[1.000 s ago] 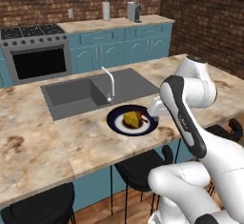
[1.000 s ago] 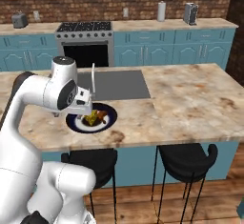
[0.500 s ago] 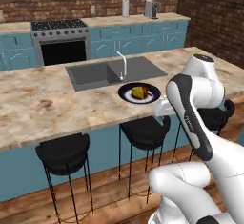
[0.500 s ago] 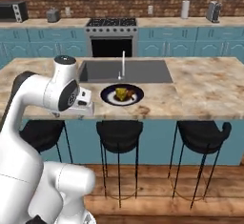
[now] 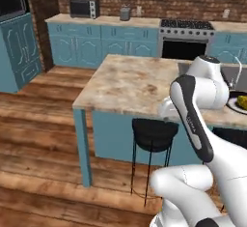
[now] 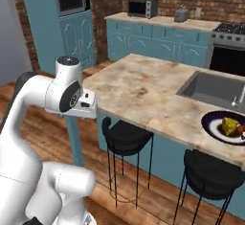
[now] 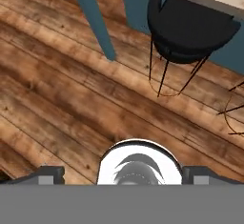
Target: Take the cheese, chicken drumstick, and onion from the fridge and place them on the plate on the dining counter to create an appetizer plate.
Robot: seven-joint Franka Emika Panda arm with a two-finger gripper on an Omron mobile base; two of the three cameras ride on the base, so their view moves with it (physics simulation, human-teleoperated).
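Wooden floor (image 7: 62,104) below hand, cheese (image 6: 228,125) on plate (image 6: 215,129) rightward

Your two base views look forward and down from behind the arm, left and right of it, at the dining counter (image 5: 130,83) (image 6: 143,92), which both share. Your hand view looks steeply down, nearer, at the stool (image 7: 190,30) beside that counter.

Plate (image 5: 240,105) cut by right edge.
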